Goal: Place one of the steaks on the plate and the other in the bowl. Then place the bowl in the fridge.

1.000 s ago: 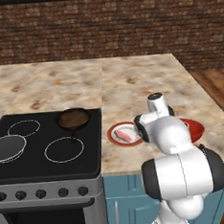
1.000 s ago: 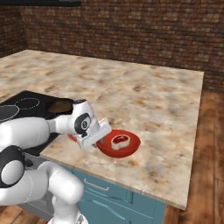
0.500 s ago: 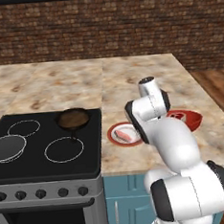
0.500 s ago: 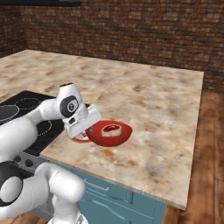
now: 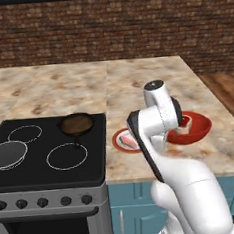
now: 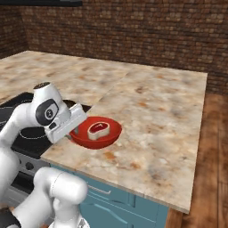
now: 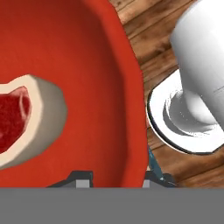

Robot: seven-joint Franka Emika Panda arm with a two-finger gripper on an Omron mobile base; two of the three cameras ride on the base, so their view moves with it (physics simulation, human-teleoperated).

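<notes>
Black glass of the stove takes the left of the left base view, with a small dark pan on its back right burner. Right of the stove, on the mottled beige counter, sits the plate, white in the centre and red at the rim, with one steak lying on it, partly hidden by the white arm. Just to the right of the plate is the red bowl, near the counter's front edge.

From the right base view, the bowl holds the second steak, a pale-edged slab with a red face, lying roughly in the middle. The gripper meets the bowl at its left rim, and the bowl sits close to the counter's near edge; whether it rests on the counter or is just off it, I cannot tell.

In the hand view, the bowl's red wall runs up between the two dark fingertips, one inside and one outside, so the jaws stand narrow, pinching the rim. The steak lies on the left, inside the bowl.
</notes>
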